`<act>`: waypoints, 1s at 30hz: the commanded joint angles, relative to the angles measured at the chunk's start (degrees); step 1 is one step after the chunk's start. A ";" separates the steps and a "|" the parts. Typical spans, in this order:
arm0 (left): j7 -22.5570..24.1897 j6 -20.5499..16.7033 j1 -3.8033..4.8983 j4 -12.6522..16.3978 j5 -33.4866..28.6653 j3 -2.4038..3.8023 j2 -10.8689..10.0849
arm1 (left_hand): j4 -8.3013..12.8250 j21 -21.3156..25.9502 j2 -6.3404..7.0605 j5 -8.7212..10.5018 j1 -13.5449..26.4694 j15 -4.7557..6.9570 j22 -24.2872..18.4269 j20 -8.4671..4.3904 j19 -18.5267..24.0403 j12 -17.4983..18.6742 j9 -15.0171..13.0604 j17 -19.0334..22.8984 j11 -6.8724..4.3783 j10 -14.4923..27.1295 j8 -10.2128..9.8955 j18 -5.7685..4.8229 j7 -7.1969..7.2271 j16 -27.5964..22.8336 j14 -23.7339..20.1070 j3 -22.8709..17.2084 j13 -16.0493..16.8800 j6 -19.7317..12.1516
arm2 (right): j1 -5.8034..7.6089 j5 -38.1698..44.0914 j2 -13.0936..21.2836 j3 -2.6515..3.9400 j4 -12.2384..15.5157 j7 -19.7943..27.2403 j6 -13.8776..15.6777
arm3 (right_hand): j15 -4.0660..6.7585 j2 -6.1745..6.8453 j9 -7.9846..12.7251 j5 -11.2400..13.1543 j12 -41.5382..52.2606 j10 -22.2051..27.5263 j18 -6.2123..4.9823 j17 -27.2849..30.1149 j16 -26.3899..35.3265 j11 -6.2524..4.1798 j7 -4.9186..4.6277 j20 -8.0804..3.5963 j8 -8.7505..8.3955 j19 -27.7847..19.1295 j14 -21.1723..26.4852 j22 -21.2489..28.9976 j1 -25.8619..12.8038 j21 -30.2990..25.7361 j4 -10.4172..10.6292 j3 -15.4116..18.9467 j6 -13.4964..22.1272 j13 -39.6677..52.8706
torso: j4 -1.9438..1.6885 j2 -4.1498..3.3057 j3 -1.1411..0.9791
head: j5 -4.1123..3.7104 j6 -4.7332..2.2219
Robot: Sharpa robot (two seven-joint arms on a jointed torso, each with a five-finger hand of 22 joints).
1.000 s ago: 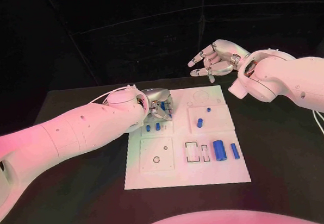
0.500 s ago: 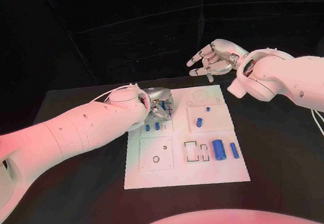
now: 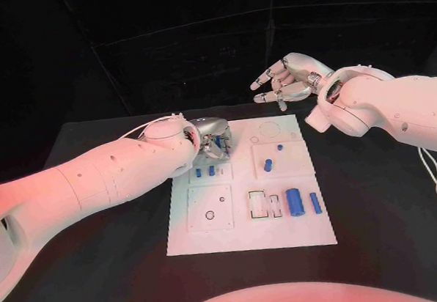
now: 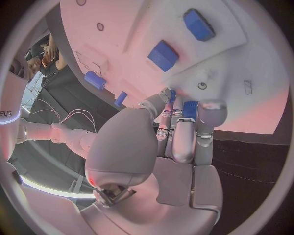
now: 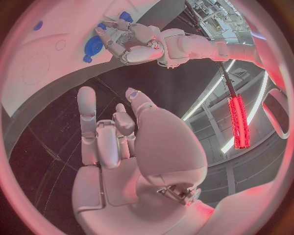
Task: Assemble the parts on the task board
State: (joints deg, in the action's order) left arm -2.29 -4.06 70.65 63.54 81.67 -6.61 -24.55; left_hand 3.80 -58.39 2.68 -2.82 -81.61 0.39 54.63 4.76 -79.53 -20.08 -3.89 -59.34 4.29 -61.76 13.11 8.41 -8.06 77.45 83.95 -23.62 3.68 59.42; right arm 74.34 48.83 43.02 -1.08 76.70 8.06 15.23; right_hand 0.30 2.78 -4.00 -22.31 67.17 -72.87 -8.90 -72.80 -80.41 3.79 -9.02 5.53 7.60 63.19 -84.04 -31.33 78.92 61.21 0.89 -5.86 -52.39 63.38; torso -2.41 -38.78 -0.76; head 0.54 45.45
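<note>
Left hand point(image 3: 211, 138) pinches a small blue part point(image 4: 172, 94) over the task board point(image 3: 251, 230); right hand point(image 3: 289, 80) hovers released, fingers partly curled.

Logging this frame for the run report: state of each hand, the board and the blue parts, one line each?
left hand: low over the board's far left part, fingers curled at a small blue part; grip cannot be confirmed.
right hand: raised beyond the board's far edge, fingers partly curled, holding nothing.
task board: flat on the table.
two long blue parts: lying flat, near right, side by side.
blue part: standing upright in the raised square plate.
</note>
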 commanded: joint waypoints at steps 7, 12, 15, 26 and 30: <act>5.07 -6.64 0.19 3.53 -2.53 1.05 -2.48 | 1.11 -0.84 0.70 -0.15 0.91 0.38 1.08 0.12 -0.39 1.88 -0.04 0.25 -0.07 -1.76 -1.06 -1.12 -0.31 0.46 0.83 -4.07 0.10 1.55 | 0.10 -0.21 0.09 0.04 0.04 0.70 -0.25 | 0.39 -0.10 0.08 -0.34 0.15 0.36 -1.12 -0.05 0.04 -0.02 -0.01 -0.13 0.28 0.14 -2.36 -0.07 -0.67 -0.13 -0.02 -0.33 0.20 0.05 | -0.04 0.08 0.01 | 0.02 0.09; 5.56 -7.10 0.25 6.20 -3.94 1.99 -4.68 | 1.21 -1.00 0.87 -0.15 1.24 0.34 1.32 0.15 -0.37 2.26 -0.04 0.26 -0.04 -1.93 -1.27 -1.15 -0.37 0.51 0.83 -4.52 0.10 1.69 | 0.10 -0.21 0.19 0.04 0.04 0.73 -0.23 | 0.39 -0.10 0.08 -0.34 0.15 0.36 -1.12 -0.05 0.04 -0.02 -0.01 -0.13 0.28 0.14 -2.36 -0.07 -0.67 -0.13 -0.02 -0.33 0.20 0.05 | -0.10 0.13 -0.02 | 0.15 -0.08; 5.69 -7.23 0.27 8.07 -5.09 2.39 -6.47 | 1.25 -1.02 0.98 -0.15 1.37 0.33 1.36 0.16 -0.36 2.39 -0.05 0.26 -0.02 -2.03 -1.33 -1.16 -0.39 0.53 0.83 -4.65 0.10 1.76 | 0.10 -0.21 0.26 0.04 0.04 0.74 -0.23 | 0.39 -0.10 0.08 -0.34 0.15 0.36 -1.12 -0.05 0.04 -0.02 -0.01 -0.13 0.28 0.14 -2.36 -0.07 -0.67 -0.13 -0.02 -0.33 0.20 0.05 | -0.16 0.09 0.00 | 0.23 -0.17; 3.92 -4.35 0.25 10.64 -6.45 2.70 -11.99 | 1.29 -1.07 1.24 -0.14 1.81 0.30 1.47 0.20 -0.33 2.77 -0.05 0.40 0.00 -2.24 -1.54 -1.16 -0.39 0.53 0.80 -4.93 0.11 1.91 | 0.09 -0.21 0.60 0.04 0.09 0.71 -0.22 | 0.39 -0.10 0.08 -0.34 0.15 0.36 -1.12 -0.05 0.04 -0.02 -0.01 -0.13 0.28 0.14 -2.36 -0.07 -0.67 -0.13 -0.02 -0.33 0.20 0.05 | -0.05 0.03 0.01 | 0.53 -0.30; 3.46 -3.72 0.20 10.21 -6.50 2.69 -12.74 | 1.28 -1.10 1.32 -0.14 1.96 0.29 1.52 0.21 -0.32 2.89 -0.05 0.46 0.00 -2.30 -1.61 -1.17 -0.39 0.52 0.79 -4.99 0.11 1.95 | 0.09 -0.21 0.61 0.04 0.05 0.72 -0.20 | 0.39 -0.10 0.08 -0.34 0.15 0.36 -1.12 -0.05 0.04 -0.02 -0.01 -0.13 0.28 0.14 -2.36 -0.07 -0.67 -0.13 -0.02 -0.33 0.20 0.05 | 0.02 -0.02 0.06 | 0.71 -0.34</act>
State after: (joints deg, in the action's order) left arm 1.70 -9.14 70.81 73.85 76.14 -3.96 -37.22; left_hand 5.05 -59.12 4.01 -2.63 -80.28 0.39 56.10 4.71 -79.59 -17.34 -3.91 -58.92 4.19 -63.69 11.78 8.42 -8.50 77.66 83.94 -28.16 3.70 61.03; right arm 74.34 48.81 43.62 -1.08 76.72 8.21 15.21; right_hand 0.30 2.78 -4.00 -22.31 67.17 -72.87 -8.90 -72.78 -80.41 3.79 -9.02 5.53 7.59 63.19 -84.04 -31.34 78.92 61.22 0.89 -5.86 -52.39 63.37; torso -2.49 -38.75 -0.74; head 1.15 45.13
